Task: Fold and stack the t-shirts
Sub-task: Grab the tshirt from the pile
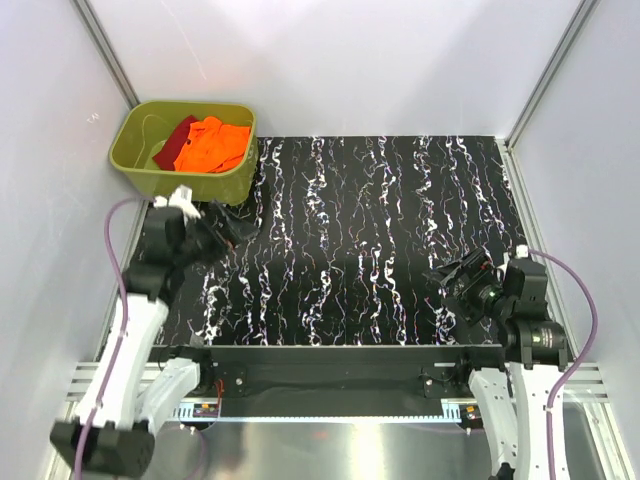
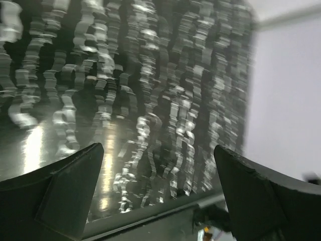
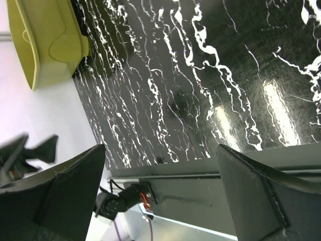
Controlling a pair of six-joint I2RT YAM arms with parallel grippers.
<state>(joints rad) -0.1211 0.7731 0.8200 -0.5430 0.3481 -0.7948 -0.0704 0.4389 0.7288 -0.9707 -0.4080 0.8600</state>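
The bright orange t-shirt (image 1: 215, 143) and the dark red t-shirt (image 1: 175, 143) lie crumpled together inside the olive-green bin (image 1: 140, 168) at the far left of the table. My left gripper (image 1: 232, 226) hovers open and empty just in front of the bin; in the left wrist view (image 2: 158, 186) its jaws stand wide apart over bare black marbled table. My right gripper (image 1: 455, 280) is open and empty at the near right; the right wrist view (image 3: 160, 193) shows it over the table's near edge. No shirt shows in either wrist view.
The bin also shows in the right wrist view (image 3: 47, 42), at the top left. White enclosure walls (image 1: 330, 60) ring the black marbled table (image 1: 380, 230). A metal rail with cables (image 1: 330, 370) runs along the near edge between the arm bases.
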